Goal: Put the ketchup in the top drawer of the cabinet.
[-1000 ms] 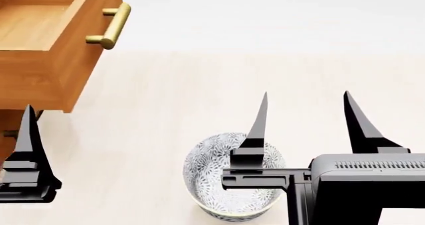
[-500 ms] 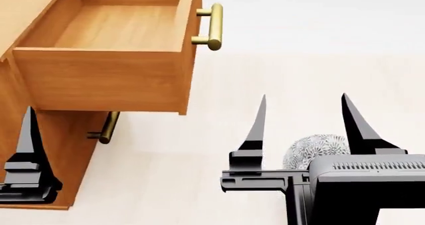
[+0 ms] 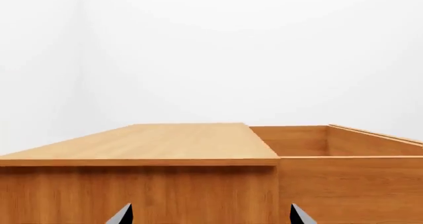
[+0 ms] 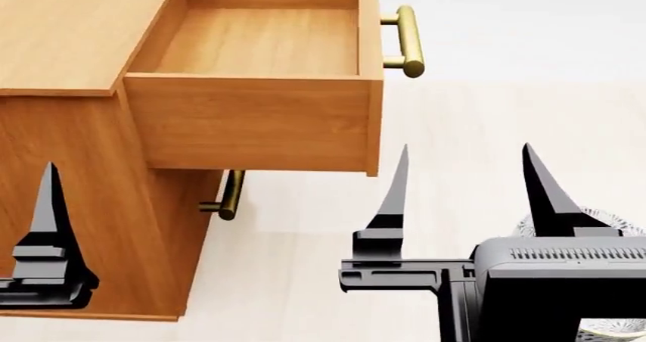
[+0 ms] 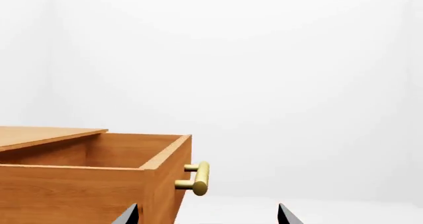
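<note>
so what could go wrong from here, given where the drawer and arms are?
1. No ketchup shows in any view and both claws look empty, right claw open. The can still has to be found.
2. The top drawer juts out of the cabinet close ahead of the right claw; swinging that arm could clip its side or brass handle.
3. The left claw sits in front of the cabinet's side and may scrape it.

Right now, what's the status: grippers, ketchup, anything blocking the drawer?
Both grippers open and empty: left gripper, right gripper. Top drawer pulled out, empty. Ketchup not in view. Nothing seen blocking the drawer.
</note>
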`<state>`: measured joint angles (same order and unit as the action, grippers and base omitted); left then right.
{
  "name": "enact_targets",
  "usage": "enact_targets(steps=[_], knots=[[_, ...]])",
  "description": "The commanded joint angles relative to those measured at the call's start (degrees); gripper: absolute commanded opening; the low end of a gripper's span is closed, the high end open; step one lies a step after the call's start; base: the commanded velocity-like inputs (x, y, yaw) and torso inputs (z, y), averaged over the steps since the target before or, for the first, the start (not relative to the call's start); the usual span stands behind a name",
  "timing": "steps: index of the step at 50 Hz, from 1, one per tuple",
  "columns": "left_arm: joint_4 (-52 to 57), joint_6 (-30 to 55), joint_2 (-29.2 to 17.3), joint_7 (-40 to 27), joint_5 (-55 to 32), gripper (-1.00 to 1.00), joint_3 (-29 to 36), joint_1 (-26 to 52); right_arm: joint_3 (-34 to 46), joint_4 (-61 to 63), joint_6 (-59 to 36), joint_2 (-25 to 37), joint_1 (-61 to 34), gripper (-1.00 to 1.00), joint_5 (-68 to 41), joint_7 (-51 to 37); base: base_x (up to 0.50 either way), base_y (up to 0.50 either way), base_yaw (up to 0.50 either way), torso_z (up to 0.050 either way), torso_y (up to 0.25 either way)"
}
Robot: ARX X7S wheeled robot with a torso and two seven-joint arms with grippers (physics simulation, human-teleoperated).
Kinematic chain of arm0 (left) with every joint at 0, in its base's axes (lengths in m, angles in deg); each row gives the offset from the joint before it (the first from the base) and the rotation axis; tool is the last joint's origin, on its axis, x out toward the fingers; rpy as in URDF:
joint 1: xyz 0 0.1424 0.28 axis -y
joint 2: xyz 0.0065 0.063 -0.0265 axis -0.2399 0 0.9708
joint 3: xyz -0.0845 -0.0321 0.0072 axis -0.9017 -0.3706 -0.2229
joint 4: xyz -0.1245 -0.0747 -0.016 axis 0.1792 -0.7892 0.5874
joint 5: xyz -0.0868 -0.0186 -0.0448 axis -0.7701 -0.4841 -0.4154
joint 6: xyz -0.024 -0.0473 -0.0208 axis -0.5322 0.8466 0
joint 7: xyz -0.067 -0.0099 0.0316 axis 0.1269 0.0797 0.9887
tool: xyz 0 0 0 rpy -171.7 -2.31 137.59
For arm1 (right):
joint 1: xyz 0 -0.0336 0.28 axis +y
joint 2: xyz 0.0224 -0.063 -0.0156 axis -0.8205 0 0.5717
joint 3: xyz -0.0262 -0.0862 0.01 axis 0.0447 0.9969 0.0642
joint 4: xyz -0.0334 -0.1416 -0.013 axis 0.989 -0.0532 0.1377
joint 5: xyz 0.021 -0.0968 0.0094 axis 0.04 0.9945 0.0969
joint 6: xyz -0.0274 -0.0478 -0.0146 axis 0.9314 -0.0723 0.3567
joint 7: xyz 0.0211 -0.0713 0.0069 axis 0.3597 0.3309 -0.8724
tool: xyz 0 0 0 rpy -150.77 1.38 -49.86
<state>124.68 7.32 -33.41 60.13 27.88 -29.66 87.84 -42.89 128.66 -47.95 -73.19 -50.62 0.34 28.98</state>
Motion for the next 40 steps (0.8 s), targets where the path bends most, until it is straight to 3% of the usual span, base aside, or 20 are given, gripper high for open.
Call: enact_targets(steps=[1,13,20,30,40], knots=[[-0.6,-0.6,-0.3,-0.4,-0.2,1.00,0.2,0.0,0.3,-0.5,0.6,0.3,-0.1,1.00,-0.2,-0.2,0.00,0.00,0.00,0.000,0.000],[-0.8,-1.0,-0.7,-0.8,-0.4,1.00,0.5,-0.3,0.1,-0.4,-0.1,0.5,-0.2,1.00,-1.7,-0.2,0.00,0.00,0.00,0.000,0.000],[-1.3,-1.1,-0.8,-1.0,-0.6,1.00,0.6,-0.2,0.0,-0.6,0.2,0.5,-0.1,1.00,-2.2,-0.3,0.00,-0.45,0.00,0.000,0.000],[-1.5,-1.1,-1.1,-1.4,-0.8,1.00,0.8,0.1,0.2,-0.1,2.5,1.3,0.3,1.00,-2.1,0.2,0.00,0.00,0.00,0.000,0.000],[-2.9,-2.9,-1.5,-1.8,-0.3,1.00,0.9,-0.7,-4.8,-0.4,1.6,5.7,-0.2,1.00,-5.2,2.7,0.00,0.00,0.00,0.000,0.000]])
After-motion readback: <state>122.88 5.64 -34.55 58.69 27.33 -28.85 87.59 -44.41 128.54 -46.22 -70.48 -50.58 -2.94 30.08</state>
